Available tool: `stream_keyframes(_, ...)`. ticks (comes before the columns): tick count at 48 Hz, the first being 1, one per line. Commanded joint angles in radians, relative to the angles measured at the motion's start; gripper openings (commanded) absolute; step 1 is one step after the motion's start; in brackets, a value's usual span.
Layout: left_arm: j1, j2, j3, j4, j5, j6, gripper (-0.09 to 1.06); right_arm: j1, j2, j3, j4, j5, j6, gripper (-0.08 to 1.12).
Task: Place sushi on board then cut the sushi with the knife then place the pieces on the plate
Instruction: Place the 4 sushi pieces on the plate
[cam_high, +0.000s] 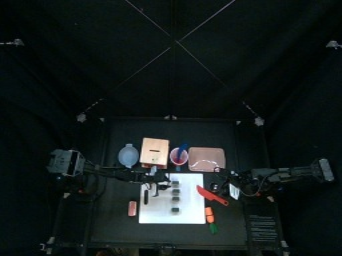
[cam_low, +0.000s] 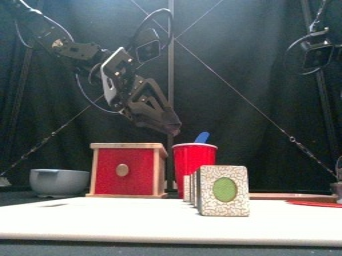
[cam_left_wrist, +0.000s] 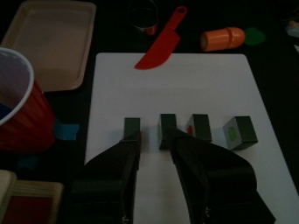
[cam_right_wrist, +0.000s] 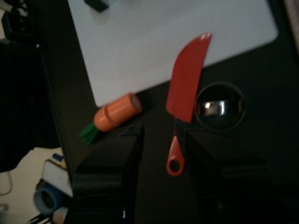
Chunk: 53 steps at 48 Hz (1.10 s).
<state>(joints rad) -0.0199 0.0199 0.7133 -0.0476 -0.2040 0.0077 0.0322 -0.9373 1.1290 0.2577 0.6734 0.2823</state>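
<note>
1. We see four sushi pieces (cam_left_wrist: 201, 128) standing in a row on the white board (cam_left_wrist: 176, 87). They are cut apart, with small gaps between them. In the top view the row runs from 12 o'clock to 6 o'clock.
2. The left gripper (cam_left_wrist: 159, 143) hangs just left of that row. In the front view it is up in the air and touches nothing. Its jaws are partly open and hold nothing.
3. In the left wrist view, the second piece (cam_left_wrist: 169, 128) sits behind the right jaw. So the thing to grab is down and ahead of the gripper, on a slant.
4. The jaws open along the row, not across it. We think each jaw has to slip into a thin gap beside that piece. One jaw looks very close to the next piece, so it could bump it.
5. The pink tray (cam_high: 206, 158) lies at 1 o'clock from the row in the top view. It is past the board's back edge, just beside the red cup (cam_high: 178, 155).
6. The right gripper (cam_right_wrist: 170, 149) is moving at the board's 3 o'clock side. Its jaws are wide open. The red knife (cam_right_wrist: 184, 83) lies flat with its handle well below them, and we think it is not squeezed.
7. The left gripper is much nearer the pieces, so we think it does the lifting.
</note>
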Motion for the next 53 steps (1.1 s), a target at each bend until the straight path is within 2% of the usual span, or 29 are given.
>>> stream_keyframes(1, 0.017, -0.021, -0.003, -0.002, -0.015, 0.0, 0.7, -0.014, 0.04, -0.037, -0.078, -0.103, -0.002, 0.73)
stream_keyframes(11, 0.028, -0.034, 0.034, -0.005, -0.051, -0.003, 0.7, -0.032, 0.19, -0.072, -0.238, -0.367, -0.002, 0.73)
stream_keyframes(19, 0.028, -0.041, 0.075, -0.038, -0.086, -0.002, 0.7, -0.04, 0.35, -0.13, -0.322, -0.477, -0.003, 0.73)
stream_keyframes(24, 0.029, -0.043, 0.101, -0.052, -0.092, 0.0, 0.7, -0.061, 0.446, -0.179, -0.347, -0.512, -0.003, 0.73)
stream_keyframes(38, 0.037, -0.064, 0.173, -0.057, -0.098, -0.002, 0.7, -0.087, 0.678, -0.304, -0.371, -0.592, -0.009, 0.74)
stream_keyframes(45, 0.041, -0.067, 0.175, -0.057, -0.089, 0.0, 0.7, -0.091, 0.788, -0.36, -0.373, -0.594, -0.011, 0.76)
stream_keyframes(53, 0.048, -0.066, 0.176, -0.054, -0.086, 0.002, 0.7, -0.087, 0.897, -0.423, -0.373, -0.591, -0.009, 0.85)
